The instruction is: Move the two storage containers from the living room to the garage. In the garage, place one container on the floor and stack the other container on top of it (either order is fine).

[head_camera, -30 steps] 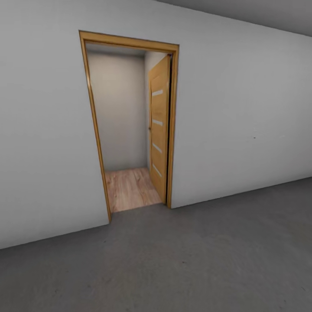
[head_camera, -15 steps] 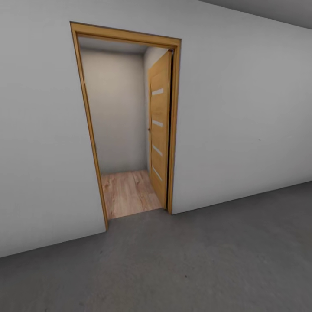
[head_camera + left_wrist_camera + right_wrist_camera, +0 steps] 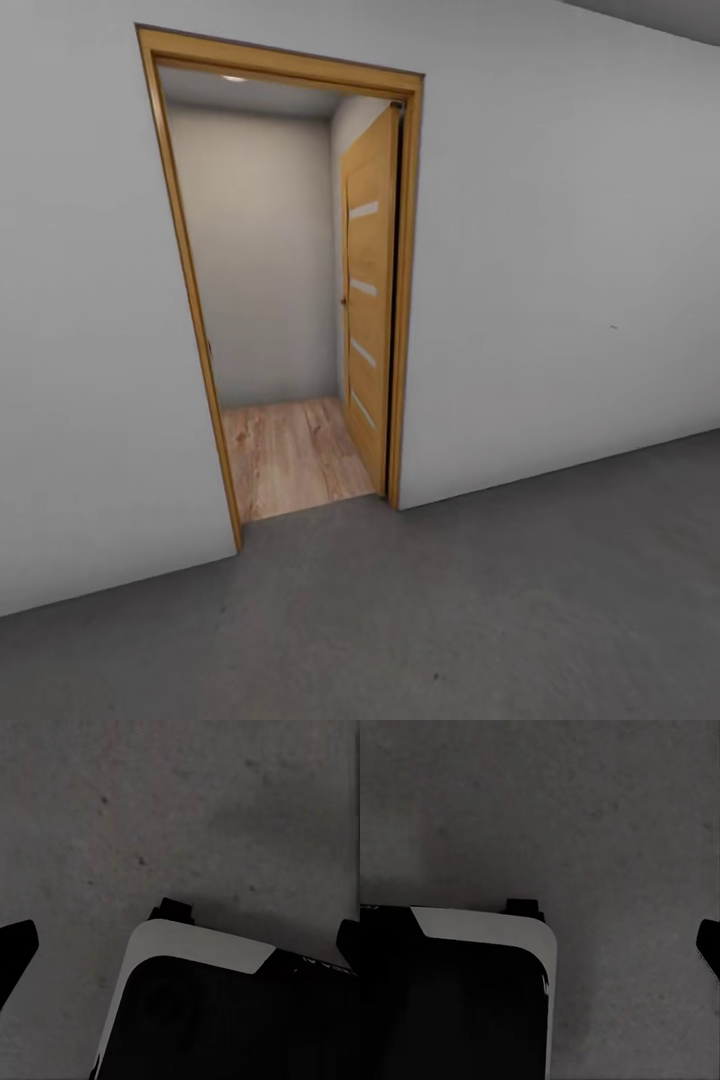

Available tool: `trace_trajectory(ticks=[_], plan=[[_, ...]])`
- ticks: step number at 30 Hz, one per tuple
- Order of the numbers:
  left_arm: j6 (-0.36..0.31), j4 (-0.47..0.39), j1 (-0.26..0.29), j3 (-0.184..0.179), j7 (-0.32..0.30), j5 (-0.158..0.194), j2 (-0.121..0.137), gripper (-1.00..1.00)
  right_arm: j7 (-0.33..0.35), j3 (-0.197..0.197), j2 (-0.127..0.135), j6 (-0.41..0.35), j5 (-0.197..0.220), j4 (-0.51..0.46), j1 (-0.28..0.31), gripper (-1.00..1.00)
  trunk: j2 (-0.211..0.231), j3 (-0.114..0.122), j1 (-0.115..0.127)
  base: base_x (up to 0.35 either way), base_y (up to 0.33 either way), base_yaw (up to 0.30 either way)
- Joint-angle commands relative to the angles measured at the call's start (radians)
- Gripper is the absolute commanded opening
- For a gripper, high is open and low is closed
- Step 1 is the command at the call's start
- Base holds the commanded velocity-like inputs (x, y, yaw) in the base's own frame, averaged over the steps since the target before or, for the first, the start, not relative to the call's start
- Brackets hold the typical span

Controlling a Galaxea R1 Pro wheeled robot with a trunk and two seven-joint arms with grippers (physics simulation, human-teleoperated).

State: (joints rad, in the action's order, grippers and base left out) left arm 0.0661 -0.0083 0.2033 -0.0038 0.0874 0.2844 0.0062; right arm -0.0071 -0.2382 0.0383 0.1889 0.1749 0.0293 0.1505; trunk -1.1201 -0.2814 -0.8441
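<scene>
The robot stands on the dark grey concrete floor (image 3: 480,610) of the garage, facing a white wall (image 3: 560,260) with a wood-framed doorway (image 3: 285,290). The door (image 3: 370,290) is swung open, and past it lies a strip of light plank floor (image 3: 290,455) and a plain back wall. Neither storage container can be seen from here, so they are presumably somewhere beyond that doorway, in the living room.

Both wrist cameras look down at speckled concrete over a dark body part with a pale rim. In the left wrist view, dark finger tips (image 3: 16,945) sit at the two sides of the picture with bare floor between them, so the left jaws look wide and carry nothing. In the right wrist view one dark tip (image 3: 709,941) shows at the side; the other is out of sight, so I cannot tell how those jaws stand.

As for handling, judging from the task alone: open-topped bins with thin straight walls are likely light and fairly stiff, though a thin wall may flex if pinched hard in the middle. Taking hold over the rim near a corner, or on both short walls with two arms, should keep the bin level. Smooth plastic could slip, so a firm bite over the wall edge seems wise.
</scene>
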Motion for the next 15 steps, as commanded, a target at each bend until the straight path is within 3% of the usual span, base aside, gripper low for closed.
trace_trajectory(ticks=[1, 15], plan=[[0.003, 0.001, 0.001, -0.001, 0.002, 0.004, 0.000, 1.00, 0.000, -0.009, -0.001, 0.005, 0.009, 0.003, 0.001, 1.00, -0.001, -0.001, -0.001, 0.322, 0.000, 0.000], [0.003, 0.001, 0.001, 0.000, 0.002, 0.004, 0.000, 1.00, 0.001, -0.007, 0.001, 0.000, 0.009, 0.003, 0.001, 1.00, -0.001, -0.001, -0.001, 0.322, 0.000, 0.000]])
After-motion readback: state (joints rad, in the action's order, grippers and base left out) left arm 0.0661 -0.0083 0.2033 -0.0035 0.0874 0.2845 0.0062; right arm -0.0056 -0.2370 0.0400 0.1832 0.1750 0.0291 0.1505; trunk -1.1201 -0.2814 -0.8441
